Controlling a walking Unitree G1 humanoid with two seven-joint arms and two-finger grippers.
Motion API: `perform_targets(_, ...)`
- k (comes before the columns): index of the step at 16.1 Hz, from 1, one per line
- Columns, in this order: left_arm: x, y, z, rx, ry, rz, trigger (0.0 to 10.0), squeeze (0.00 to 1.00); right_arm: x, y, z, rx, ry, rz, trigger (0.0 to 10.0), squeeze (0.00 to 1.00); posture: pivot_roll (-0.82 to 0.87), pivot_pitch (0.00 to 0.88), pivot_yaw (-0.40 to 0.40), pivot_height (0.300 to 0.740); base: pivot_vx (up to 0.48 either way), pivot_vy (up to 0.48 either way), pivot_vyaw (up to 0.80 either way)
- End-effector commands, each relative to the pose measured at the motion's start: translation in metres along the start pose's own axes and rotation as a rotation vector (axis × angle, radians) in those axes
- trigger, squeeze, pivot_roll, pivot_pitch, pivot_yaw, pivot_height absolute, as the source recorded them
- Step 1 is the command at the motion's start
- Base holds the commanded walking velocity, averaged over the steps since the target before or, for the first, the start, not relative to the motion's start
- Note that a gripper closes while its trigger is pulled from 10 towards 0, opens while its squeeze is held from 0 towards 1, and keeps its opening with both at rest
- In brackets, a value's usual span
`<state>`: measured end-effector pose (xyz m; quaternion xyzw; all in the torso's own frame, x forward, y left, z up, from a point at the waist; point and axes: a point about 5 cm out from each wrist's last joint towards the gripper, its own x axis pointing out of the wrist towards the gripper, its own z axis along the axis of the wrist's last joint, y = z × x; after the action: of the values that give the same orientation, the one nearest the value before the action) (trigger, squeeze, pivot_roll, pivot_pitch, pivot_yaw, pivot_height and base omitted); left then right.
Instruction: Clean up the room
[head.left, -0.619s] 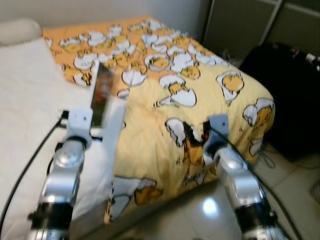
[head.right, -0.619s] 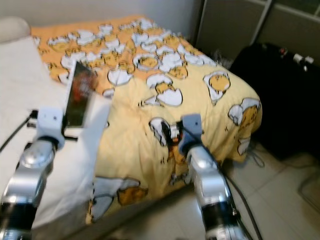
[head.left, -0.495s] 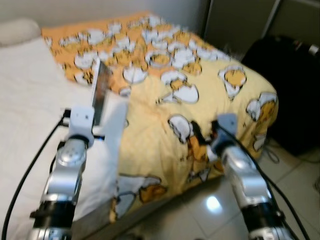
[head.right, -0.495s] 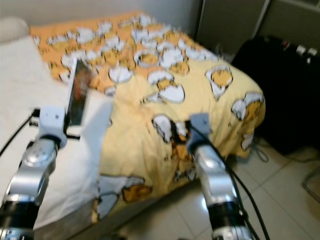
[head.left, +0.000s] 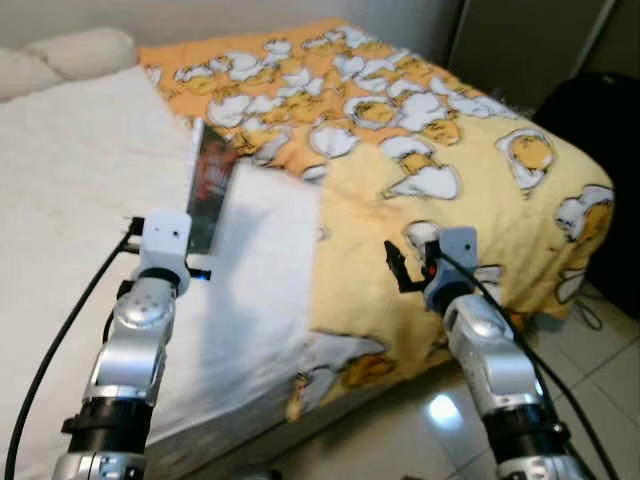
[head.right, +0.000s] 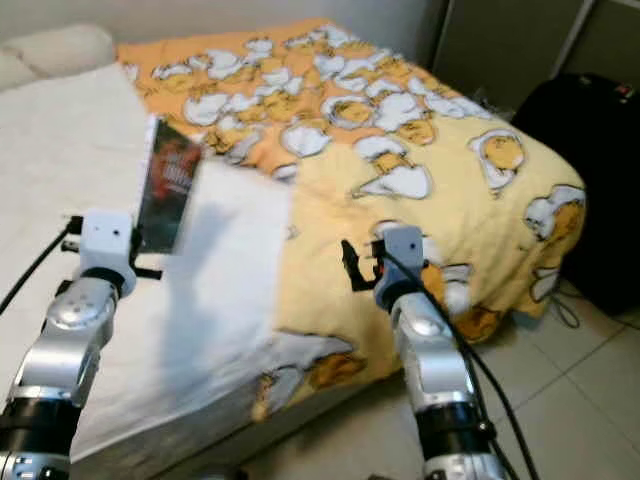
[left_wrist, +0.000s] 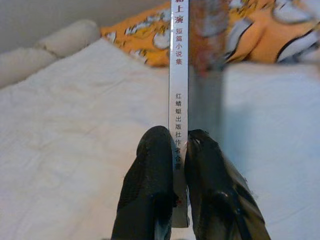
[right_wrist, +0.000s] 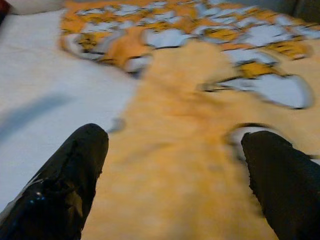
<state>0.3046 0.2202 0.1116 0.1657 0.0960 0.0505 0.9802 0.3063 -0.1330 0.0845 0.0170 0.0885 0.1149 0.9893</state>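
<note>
While the left end effector (left_wrist: 172, 200) clamps a thin book (head.left: 208, 187) upright above the bed's (head.left: 80, 180) white sheet, the right end effector (right_wrist: 170, 170) hovers spread wide over the yellow patterned duvet (head.left: 440, 130), apparently untouching.

1. Setting: a bedroom in a home; a bed (head.left: 80, 200) takes up most of the head views.
2. Bedding: white sheet (head.right: 60, 160) on the robot's left; yellow-orange quilt (head.left: 420, 130) printed with cartoon eggs on its right, hanging over the bed's edge.
3. Pale pillows (head.left: 70, 55) lie at the far end, against a plain wall.
4. Floor (head.right: 590, 380): glossy light tiles beside the bed.
5. A dark bag (head.right: 590, 150) stands at the bed's far right corner; dark panelled doors behind it.
</note>
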Motion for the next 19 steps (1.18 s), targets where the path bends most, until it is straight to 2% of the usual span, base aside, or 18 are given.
perform_targets(1,0.0015,0.0034,0.0145,0.008,-0.066,0.013,10.0,0.00,0.0023,0.0053,0.0059,-0.030,-0.020,0.033,10.0,0.00,-0.04,0.000,0.028,0.740,0.000,0.416,0.00)
perform_targets(4,0.0010,0.0032,0.0139,0.009,-0.064,0.015,10.0,0.00,0.0025,0.0063,0.0061,-0.052,-0.018,0.050,10.0,0.00,-0.04,0.000,0.025,0.740,0.000,0.420,0.40)
perform_targets(18,-0.0001,0.0022,0.0124,0.000,-0.060,0.031,10.0,0.00,0.0060,0.0028,0.0064,-0.040,-0.008,0.045,10.0,0.00,-0.03,0.000,0.002,0.740,0.000,0.419,0.00)
perform_targets(19,-0.0002,0.0021,0.0128,0.022,-0.062,0.027,10.0,0.00,0.0064,0.0032,0.0062,-0.038,-0.008,0.047,10.0,0.00,-0.02,0.000,0.002,0.740,0.000,0.000,0.00)
